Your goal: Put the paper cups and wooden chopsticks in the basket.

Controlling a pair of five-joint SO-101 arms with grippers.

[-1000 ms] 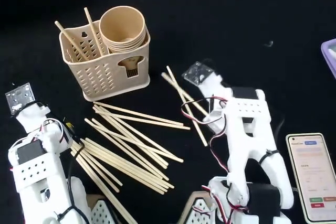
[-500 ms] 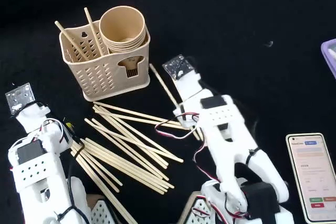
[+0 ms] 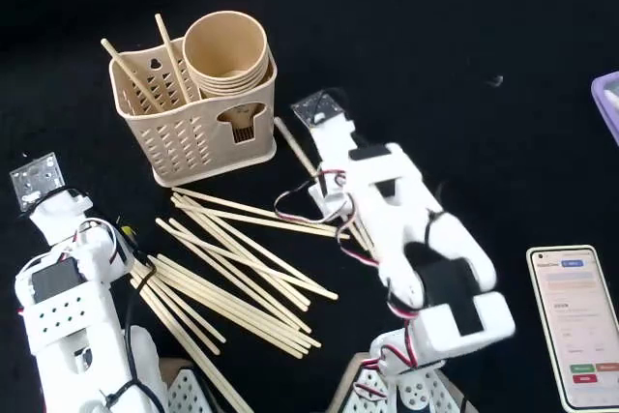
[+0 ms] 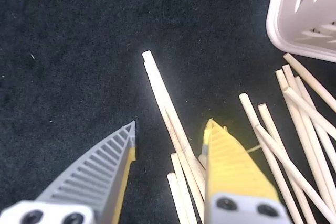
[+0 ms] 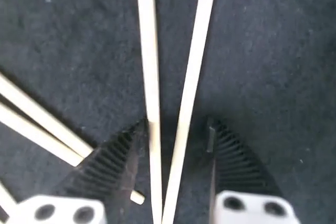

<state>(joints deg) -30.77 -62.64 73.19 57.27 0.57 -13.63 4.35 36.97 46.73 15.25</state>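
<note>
The right gripper [image 5: 176,127] is straddling two chopsticks [image 5: 148,51] lying just right of the basket [image 3: 193,137] in the upper left, its jaws parted on either side of them. The cups [image 3: 225,45] are already sitting inside. The next move probably calls for pinching the pair and lifting. The left gripper [image 4: 171,124] is hanging wide over the pile [image 3: 232,268].

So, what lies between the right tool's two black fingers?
Two pale wooden chopsticks run lengthwise through the open right tool, side by side; the right wrist view shows it.
</note>
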